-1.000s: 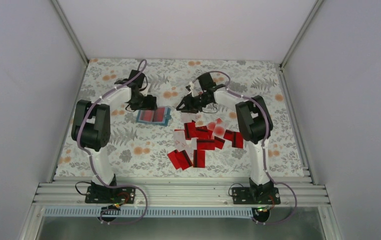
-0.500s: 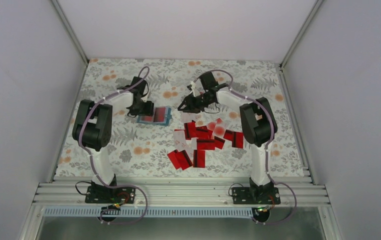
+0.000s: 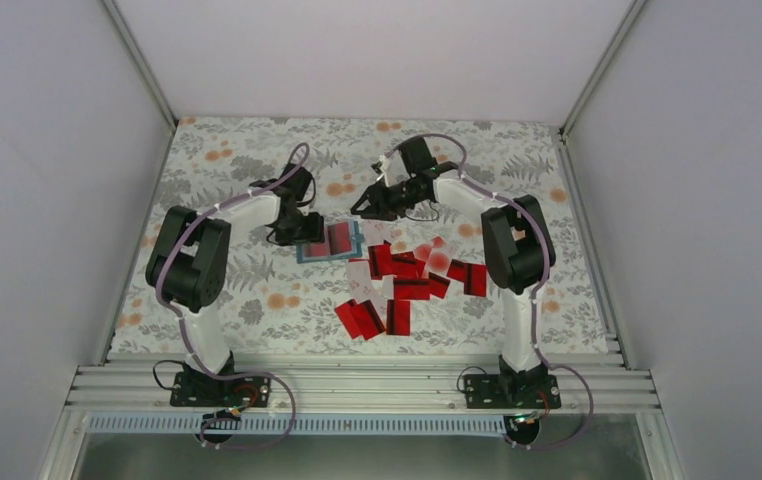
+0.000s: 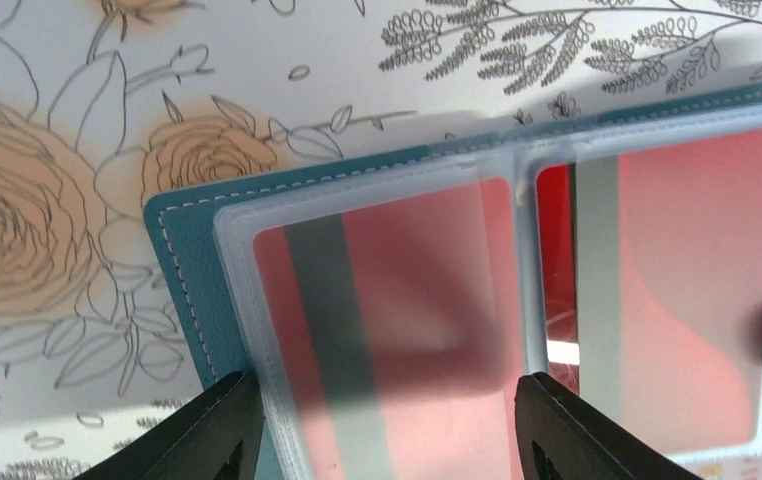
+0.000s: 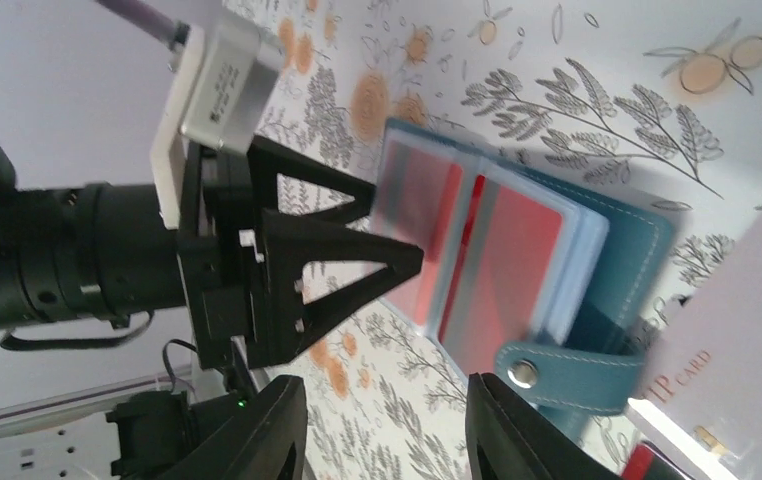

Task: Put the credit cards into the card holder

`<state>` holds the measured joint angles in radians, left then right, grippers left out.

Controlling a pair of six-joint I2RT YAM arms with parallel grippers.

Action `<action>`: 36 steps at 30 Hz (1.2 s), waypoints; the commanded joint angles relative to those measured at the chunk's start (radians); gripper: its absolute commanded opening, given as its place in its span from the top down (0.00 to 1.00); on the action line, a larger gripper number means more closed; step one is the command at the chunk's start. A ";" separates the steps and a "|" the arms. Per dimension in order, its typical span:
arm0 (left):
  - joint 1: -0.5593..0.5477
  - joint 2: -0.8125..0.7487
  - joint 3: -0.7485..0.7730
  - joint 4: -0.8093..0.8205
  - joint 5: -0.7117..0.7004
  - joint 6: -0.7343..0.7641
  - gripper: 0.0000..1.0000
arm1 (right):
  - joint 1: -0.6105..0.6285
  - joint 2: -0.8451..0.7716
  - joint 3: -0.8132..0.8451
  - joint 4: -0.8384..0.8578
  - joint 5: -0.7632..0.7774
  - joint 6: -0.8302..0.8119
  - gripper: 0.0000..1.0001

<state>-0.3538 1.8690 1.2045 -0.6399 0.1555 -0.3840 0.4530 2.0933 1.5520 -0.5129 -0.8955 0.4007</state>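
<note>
The left gripper is standing over the card holder, with its jaws spread to either side of the holder's left-hand clear pocket. I cannot tell whether they are pinching that pocket or only pressing on it. Over the past second the holder and the gripper have been sliding to the right together. The teal holder is now lying open just left of the far end of the credit cards scattered mid-table, no longer well apart from them. Cards are already showing in both visible pockets. The right gripper is hovering just to the far right of the holder, jaws parted and carrying nothing. In my judgement the move is shortening the trip for each remaining card.
</note>
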 commanded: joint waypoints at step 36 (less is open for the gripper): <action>0.028 -0.041 -0.103 0.034 0.000 0.090 0.55 | 0.049 0.221 0.094 -0.005 -0.065 0.041 0.54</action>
<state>-0.3275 1.8133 1.1133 -0.6289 0.1436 -0.3092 0.4911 2.2776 1.6249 -0.5064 -0.9577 0.4438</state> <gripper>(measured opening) 0.468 0.457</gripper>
